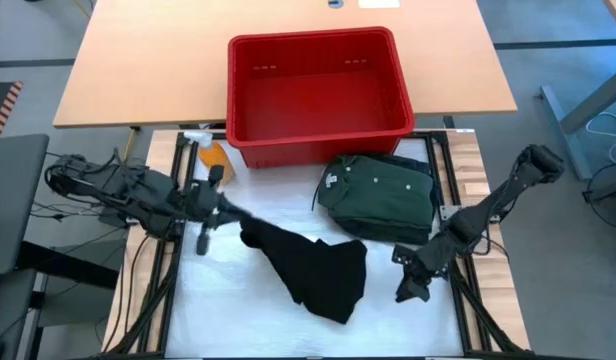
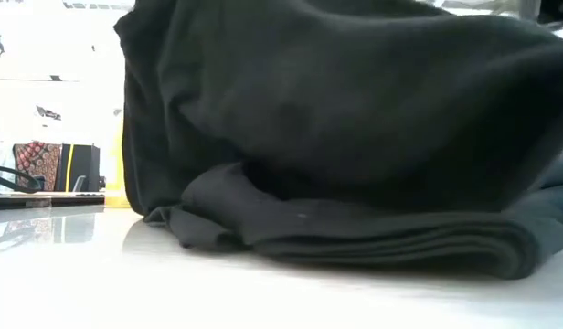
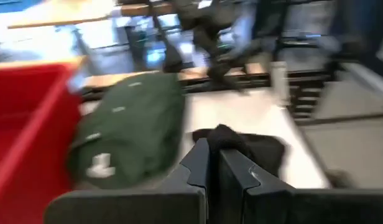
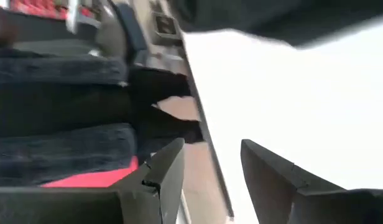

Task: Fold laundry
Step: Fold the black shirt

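While the left gripper [image 1: 226, 212], fingers closed on a corner of the soft black cloth garment [image 1: 313, 270] at centre frame, holds tension, bring the empty right gripper [image 1: 409, 292], fingers apart at lower right, to the opposite edge.

Black garment [image 1: 313, 268]: crumpled, spread loosely across the white table middle, one corner drawn up toward the left side, possibly pinched there. Lower layers stacked in flat folds against the surface in the low view [image 2: 373, 233]. Green buttoned shirt [image 1: 380, 196]: folded into a compact bundle, white neck label uppermost, lying apart from the black cloth, toward the far right.
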